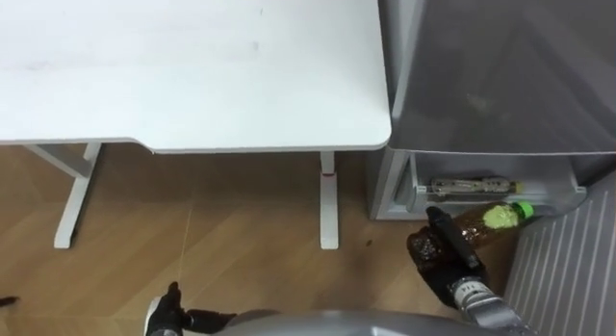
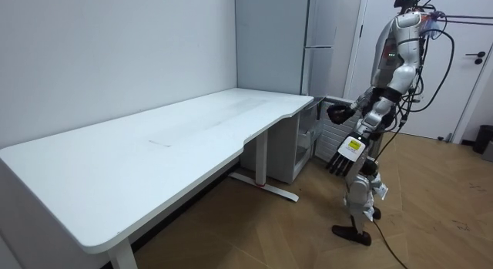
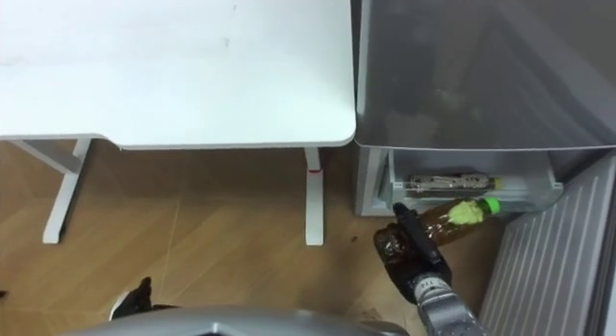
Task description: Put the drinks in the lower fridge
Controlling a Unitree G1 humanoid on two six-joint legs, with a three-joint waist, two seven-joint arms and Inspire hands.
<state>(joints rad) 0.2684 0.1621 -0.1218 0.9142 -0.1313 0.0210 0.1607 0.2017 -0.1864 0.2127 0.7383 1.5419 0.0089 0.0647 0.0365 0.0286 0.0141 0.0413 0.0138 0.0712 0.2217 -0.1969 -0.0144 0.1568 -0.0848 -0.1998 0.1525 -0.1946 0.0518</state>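
Because smooth, hard and likely heavy with drink, held the bottle [image 1: 486, 223] low round its fat body in the curled right hand [image 1: 450, 259], at five o'clock, just before the open fridge drawer [image 1: 577, 193]. Hung the left hand [image 1: 166, 312] straight-fingered at seven o'clock.

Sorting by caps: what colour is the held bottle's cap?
Bright green cap on the brown bottle; best in left eye view.

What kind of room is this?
Probably an office or lab room, not a kitchen: a long white desk, a grey fridge with its lower compartment open, and a wood floor. The right hand holds a bottle at the fridge.
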